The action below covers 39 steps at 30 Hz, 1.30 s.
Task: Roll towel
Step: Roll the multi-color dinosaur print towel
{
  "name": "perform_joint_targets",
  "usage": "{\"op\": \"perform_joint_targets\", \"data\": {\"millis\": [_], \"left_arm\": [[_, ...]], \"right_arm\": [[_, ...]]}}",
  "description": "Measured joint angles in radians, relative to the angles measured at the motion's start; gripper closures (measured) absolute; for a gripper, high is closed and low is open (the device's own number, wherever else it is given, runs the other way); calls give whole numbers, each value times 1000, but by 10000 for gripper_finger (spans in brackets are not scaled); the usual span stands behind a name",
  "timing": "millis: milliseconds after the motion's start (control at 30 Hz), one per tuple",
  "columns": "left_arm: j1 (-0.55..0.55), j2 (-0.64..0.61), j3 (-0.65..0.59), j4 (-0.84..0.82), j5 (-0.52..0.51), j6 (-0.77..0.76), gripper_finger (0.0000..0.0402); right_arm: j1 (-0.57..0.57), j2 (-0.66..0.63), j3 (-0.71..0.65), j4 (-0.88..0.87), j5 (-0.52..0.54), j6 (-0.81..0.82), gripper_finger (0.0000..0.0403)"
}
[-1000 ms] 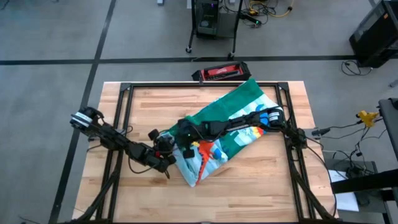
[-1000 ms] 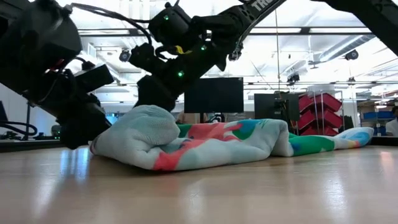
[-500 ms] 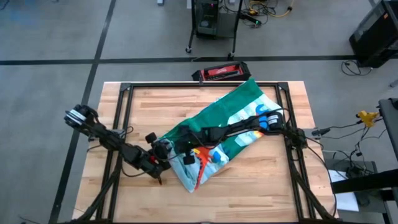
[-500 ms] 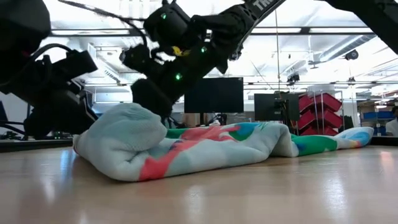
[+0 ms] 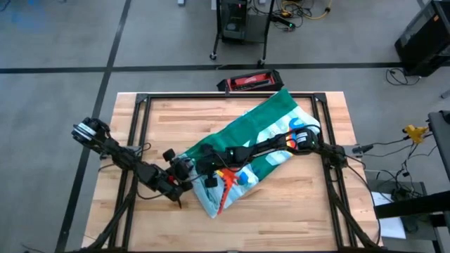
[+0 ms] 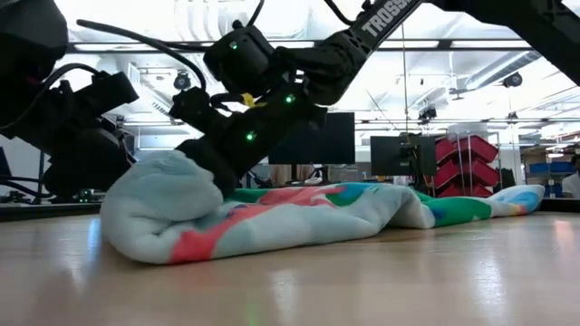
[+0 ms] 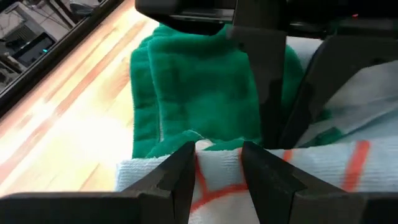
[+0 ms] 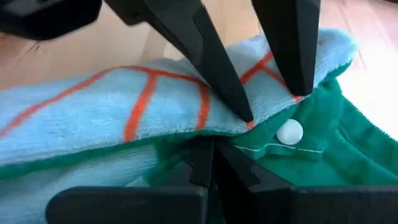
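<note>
Across tabletop's middle, towel point(image 5: 242, 151) lies diagonal, rolled end at left gripper point(image 7: 219, 163), fingers clamped on folded edge. Right gripper point(image 5: 209, 167) pinched together, tucked into fold beside it. Risks: thin pinch slips, roll loosens; skewed pull makes cone; grippers collide.

Towel point(image 7: 205, 93): soft terry cloth, fuzzy nap, matt; green side w/ a stitched hem, pale side printed w/ red lines. Table point(image 5: 176, 119): light wood planks, smooth, w/ a slight sheen seen in low view. Left claw point(image 7: 219, 163) & right claw point(image 8: 212, 163): dark hard plastic, smooth, matt. Table frame point(image 5: 211, 96): black metal.
</note>
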State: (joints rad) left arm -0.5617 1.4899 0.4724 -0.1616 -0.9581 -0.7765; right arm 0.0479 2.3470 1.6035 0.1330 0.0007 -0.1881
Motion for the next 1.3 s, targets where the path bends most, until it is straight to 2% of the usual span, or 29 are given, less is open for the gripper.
{"op": "perform_joint_targets", "data": {"millis": [267,467,600,700,800,1067,1167,1300], "left_arm": [[2,2,-13,3,-47,-19,283],[2,2,-23,4,-53,-43,283],[2,2,-26,5,-55,-53,283],[2,2,-26,10,-64,-53,283],[2,2,-27,14,-77,-56,283],[2,2,-35,22,-106,-75,283],[2,2,-44,21,-109,-92,283],[2,2,-57,24,-110,-114,283]], "right_arm": [[5,-42,0,-14,-9,6,403],[-5,-118,0,-173,-9,15,403],[-1,-119,-2,-257,-28,22,403],[14,-101,-2,-256,-82,31,403],[31,-74,-3,-233,-83,39,403],[60,-41,-2,-4,-87,75,403],[57,-42,-2,-10,-76,71,403],[51,-67,-2,-112,-23,44,403]]}}
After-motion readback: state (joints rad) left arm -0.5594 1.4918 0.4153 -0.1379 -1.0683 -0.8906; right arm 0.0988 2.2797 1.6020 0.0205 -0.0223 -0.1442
